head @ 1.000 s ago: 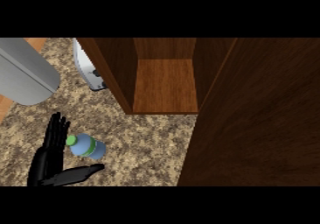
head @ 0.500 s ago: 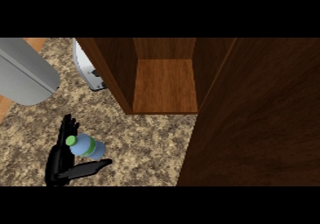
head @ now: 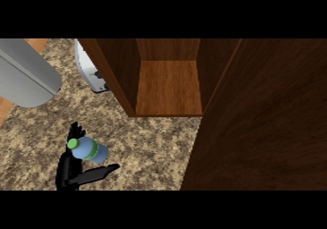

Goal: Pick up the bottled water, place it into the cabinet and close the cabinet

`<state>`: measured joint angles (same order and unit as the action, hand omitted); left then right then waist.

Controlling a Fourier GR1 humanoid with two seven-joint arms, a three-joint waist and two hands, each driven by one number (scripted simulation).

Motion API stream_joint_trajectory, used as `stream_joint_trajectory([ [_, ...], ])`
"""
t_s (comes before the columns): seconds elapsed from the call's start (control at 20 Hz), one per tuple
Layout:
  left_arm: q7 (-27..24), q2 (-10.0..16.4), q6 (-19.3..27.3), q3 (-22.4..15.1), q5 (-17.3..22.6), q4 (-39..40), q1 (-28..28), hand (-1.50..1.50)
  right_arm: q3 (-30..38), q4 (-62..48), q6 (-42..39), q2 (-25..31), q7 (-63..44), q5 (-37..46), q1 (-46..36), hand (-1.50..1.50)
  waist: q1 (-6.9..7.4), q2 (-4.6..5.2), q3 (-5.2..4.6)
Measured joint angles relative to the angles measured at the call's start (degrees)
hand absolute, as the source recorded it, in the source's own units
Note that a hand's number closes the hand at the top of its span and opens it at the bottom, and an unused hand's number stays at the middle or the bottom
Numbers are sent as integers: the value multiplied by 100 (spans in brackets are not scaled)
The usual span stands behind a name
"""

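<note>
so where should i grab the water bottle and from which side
Take the bottled water round its blue body at the green band, below the narrower cap. It stands upright and is round, so a side wrap fits. Come from its left, where the left hand is, open, fingers beyond it and thumb nearer; that leaves the side facing the cabinet free.

We see our black left hand (head: 69, 167) low at the left, fingers (head: 75, 133) straight, thumb (head: 97, 172) spread wide rightward.
</note>
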<state>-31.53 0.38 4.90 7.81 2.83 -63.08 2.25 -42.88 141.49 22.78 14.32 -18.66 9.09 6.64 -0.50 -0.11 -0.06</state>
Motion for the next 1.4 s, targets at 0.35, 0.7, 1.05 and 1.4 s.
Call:
stream_joint_trajectory([
  [0.35, -540, 9, -182, 51, 219, 576, -60, -150, -166, 0, 148, 148, 146, 40, 112, -150, -6, -4, 1],
  [0.7, -1014, 117, -664, 211, 480, 1143, -324, 150, 96, 15, 115, 188, -79, -4, -135, -150, 6, 2, 0],
  [1.05, -1152, 126, -880, 252, 723, 1427, -590, 150, -7, -31, 147, 148, 1, -35, -79, -150, 11, 0, 2],
  [1.4, -1213, 53, -1202, 217, 926, 1403, -583, 150, -104, 8, 210, 264, -32, 3, -34, -150, 6, -5, 2],
])
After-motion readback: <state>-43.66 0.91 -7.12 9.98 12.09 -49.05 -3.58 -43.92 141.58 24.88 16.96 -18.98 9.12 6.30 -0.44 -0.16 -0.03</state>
